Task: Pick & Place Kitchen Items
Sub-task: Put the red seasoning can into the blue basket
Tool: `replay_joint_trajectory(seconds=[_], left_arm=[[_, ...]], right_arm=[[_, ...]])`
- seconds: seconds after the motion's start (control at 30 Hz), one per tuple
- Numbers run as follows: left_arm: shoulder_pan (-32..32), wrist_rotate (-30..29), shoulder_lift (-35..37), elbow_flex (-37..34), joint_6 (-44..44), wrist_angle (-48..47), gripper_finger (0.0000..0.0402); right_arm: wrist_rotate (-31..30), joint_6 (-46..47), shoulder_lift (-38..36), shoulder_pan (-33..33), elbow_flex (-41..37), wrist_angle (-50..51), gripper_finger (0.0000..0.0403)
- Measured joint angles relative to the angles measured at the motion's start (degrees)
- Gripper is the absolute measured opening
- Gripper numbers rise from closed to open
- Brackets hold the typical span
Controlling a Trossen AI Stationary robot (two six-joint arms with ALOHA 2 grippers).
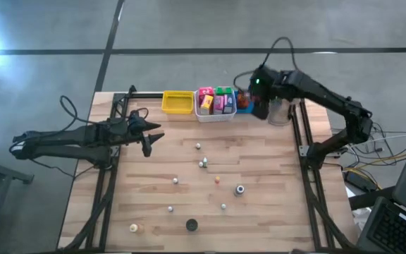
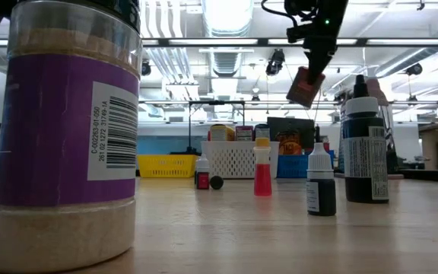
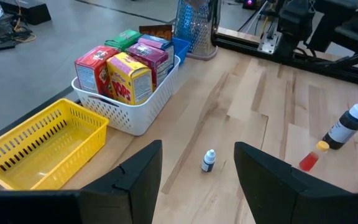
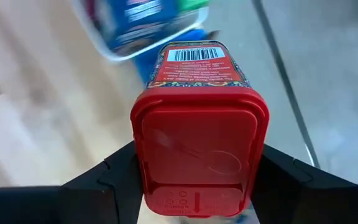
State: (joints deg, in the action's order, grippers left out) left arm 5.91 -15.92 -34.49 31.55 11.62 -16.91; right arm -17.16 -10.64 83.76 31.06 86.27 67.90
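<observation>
A: Right tool?
B: Clamped on red-lidded tin, held high near blue bin, prob. to drop in.
A: Left tool?
B: Fingers apart, empty, waiting over surface.

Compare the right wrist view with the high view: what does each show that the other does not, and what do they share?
Only the right wrist view shows what the right gripper holds: a tin with a red lid and a barcode on its far end.

Only the high view shows the whole table, the small bottles scattered on it, the yellow bin, and the left gripper waiting open near the table's left edge.

Both show the white bin of packets and the wooden table.
</observation>
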Motion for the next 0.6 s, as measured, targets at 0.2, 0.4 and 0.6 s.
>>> replay_joint_trajectory(seconds=[0.2, 0.4, 0.6], left_arm=[[0.00, 0.00, -0.01, 0.00, 0.22, 0.04, 0.0207], [0.00, 0.21, 0.00, 0.00, 1.18, 0.11, 0.0207], [0.00, 0.26, -0.01, 0.00, 1.21, 0.11, 0.0207]], right_arm=[[0.46, -5.63, 2.80, 7.14, 2.22, -2.85, 0.0227], [1.14, -10.49, 7.08, 11.59, 2.14, -3.43, 0.0222], [3.75, -13.81, 11.67, 13.40, 2.15, -3.47, 0.0219]])
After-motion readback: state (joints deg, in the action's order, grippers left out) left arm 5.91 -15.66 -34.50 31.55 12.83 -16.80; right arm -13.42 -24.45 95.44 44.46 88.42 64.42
